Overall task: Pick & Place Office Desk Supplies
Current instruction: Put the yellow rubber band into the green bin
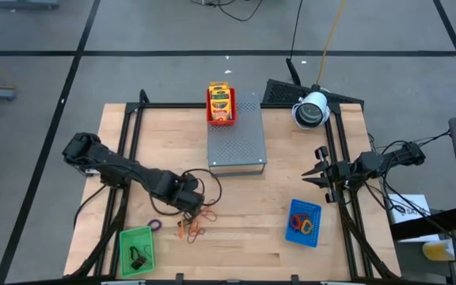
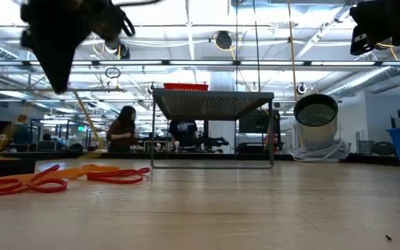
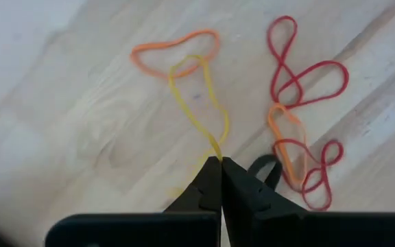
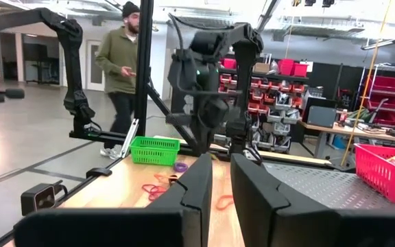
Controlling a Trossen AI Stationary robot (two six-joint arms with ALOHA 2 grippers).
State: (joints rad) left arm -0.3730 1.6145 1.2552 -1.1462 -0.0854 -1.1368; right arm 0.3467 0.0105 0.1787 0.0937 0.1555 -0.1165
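My left gripper points down over the table's near left part, shut on a yellow rubber band. Under it, loose on the wood, lie an orange band, red bands and another orange one. A purple band lies beside the green tray, which holds dark clips. Crayon packets sit in the red tray on the grey box. My right gripper waits nearly shut and level at the right edge. My left gripper pinches one end of the yellow band's loop between its two shut fingertips, coming from above and pointing down. The rest of the loop hangs slack below the fingers. Whether its far end touches the table I cannot tell.
The blue tray with bands in it stands at the near right. A white round can sits at the far right by the black frame rails. In the right wrist view a person stands beyond the table.
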